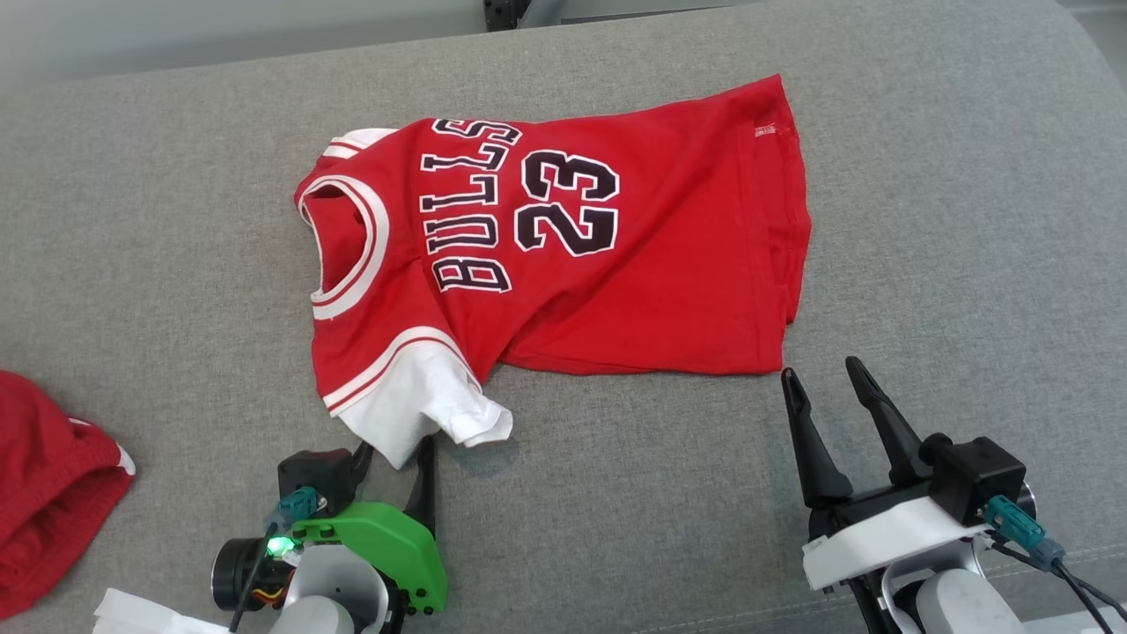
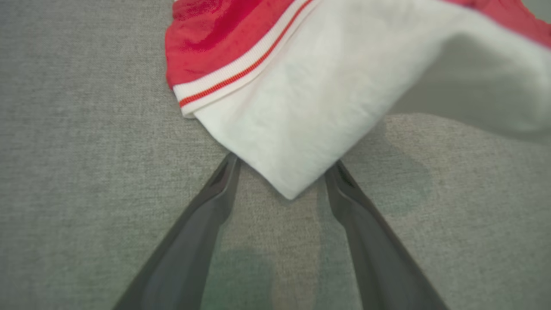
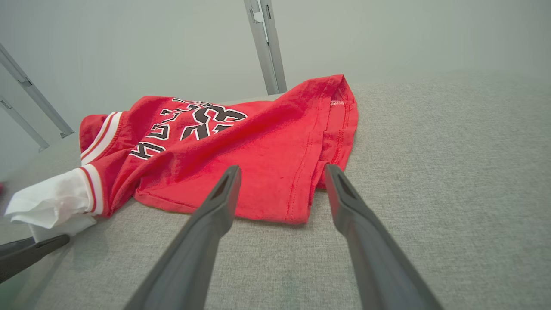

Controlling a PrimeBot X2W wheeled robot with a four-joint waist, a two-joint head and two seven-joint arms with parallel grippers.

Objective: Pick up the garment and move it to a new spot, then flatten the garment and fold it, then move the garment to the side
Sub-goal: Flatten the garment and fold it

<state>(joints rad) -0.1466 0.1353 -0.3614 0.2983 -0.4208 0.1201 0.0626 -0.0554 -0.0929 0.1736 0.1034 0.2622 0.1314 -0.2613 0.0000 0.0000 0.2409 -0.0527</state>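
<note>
The garment (image 1: 572, 264) is a red jersey with black lettering and white sleeves, spread loosely on the grey cushion (image 1: 924, 220), collar to the left. My left gripper (image 1: 394, 453) is open at the near white sleeve (image 1: 414, 409). In the left wrist view the sleeve's corner (image 2: 297, 142) lies between the spread fingers (image 2: 215, 202), unclamped. My right gripper (image 1: 821, 370) is open just short of the jersey's near right hem corner. In the right wrist view that hem (image 3: 297, 206) lies just beyond the gap of the right gripper (image 3: 282, 168).
A second red cloth (image 1: 44, 502) lies at the left edge of the cushion. Metal frame posts (image 3: 267, 47) stand behind the cushion's far edge. Bare grey cushion stretches to the right of the jersey (image 1: 968, 308) and along the near side.
</note>
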